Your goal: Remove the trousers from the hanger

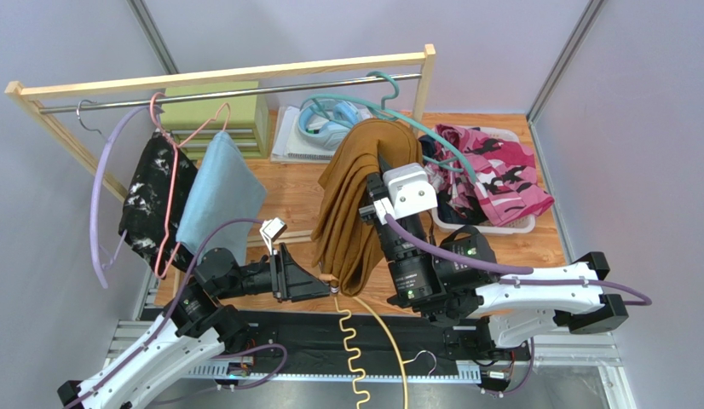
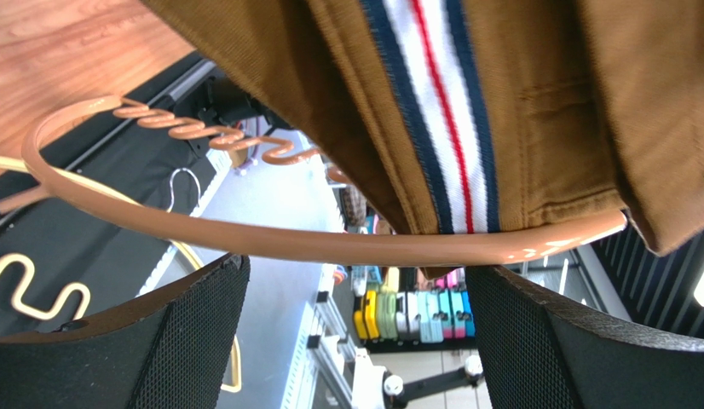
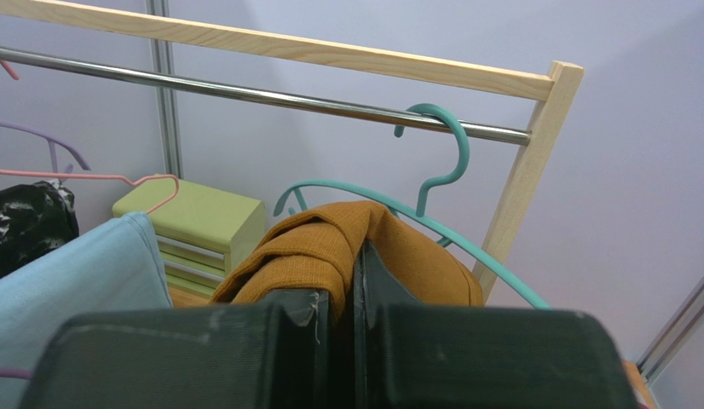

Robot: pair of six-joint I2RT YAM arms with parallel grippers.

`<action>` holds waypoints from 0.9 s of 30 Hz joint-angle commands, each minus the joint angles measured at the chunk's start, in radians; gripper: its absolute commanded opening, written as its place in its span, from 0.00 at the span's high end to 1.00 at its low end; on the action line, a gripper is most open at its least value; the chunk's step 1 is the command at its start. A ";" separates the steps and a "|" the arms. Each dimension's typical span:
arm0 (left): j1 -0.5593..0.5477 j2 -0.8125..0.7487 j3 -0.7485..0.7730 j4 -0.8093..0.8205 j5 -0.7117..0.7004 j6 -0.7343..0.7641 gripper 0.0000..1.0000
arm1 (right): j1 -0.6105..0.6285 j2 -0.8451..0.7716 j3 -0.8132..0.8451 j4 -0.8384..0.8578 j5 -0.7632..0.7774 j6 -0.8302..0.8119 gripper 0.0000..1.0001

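The mustard-brown trousers (image 1: 351,209) hang in a long fold at mid-table. My right gripper (image 1: 374,189) is shut on their upper part, and the right wrist view shows the cloth (image 3: 313,247) pinched in the right gripper (image 3: 343,277). A brown hanger (image 2: 330,245) lies across the trousers' striped lower end (image 2: 441,111). My left gripper (image 2: 355,281) stands open just below that bar, touching nothing; from above the left gripper (image 1: 323,288) sits at the trousers' bottom. Light blue trousers (image 1: 219,192) and black speckled trousers (image 1: 155,196) hang at the left.
A teal hanger (image 1: 398,111) hooks the metal rail (image 1: 245,92) of the wooden rack. Pink print trousers (image 1: 496,175) lie in a white basket (image 1: 500,228). A yellow wavy hanger (image 1: 354,354) rests on the black base. A green box (image 1: 219,119) stands behind and a purple hanger (image 1: 98,204) hangs at the left.
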State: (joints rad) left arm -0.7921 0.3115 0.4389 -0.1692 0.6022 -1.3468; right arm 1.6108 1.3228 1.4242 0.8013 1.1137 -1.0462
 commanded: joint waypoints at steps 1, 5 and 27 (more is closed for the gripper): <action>-0.001 0.075 0.045 0.019 -0.106 0.030 0.01 | -0.003 -0.019 0.116 0.049 -0.062 0.106 1.00; -0.001 0.095 0.102 -0.125 -0.264 0.126 0.01 | -0.003 -0.033 0.250 -0.193 -0.015 0.318 1.00; -0.001 -0.044 0.328 -0.366 -0.335 0.239 0.06 | -0.002 -0.042 0.553 -0.904 -0.371 0.899 1.00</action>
State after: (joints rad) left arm -0.7925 0.3241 0.6235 -0.3317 0.3946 -1.2350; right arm 1.6066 1.2743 1.8721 -0.1093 0.9844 -0.2993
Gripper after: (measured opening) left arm 0.945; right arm 0.046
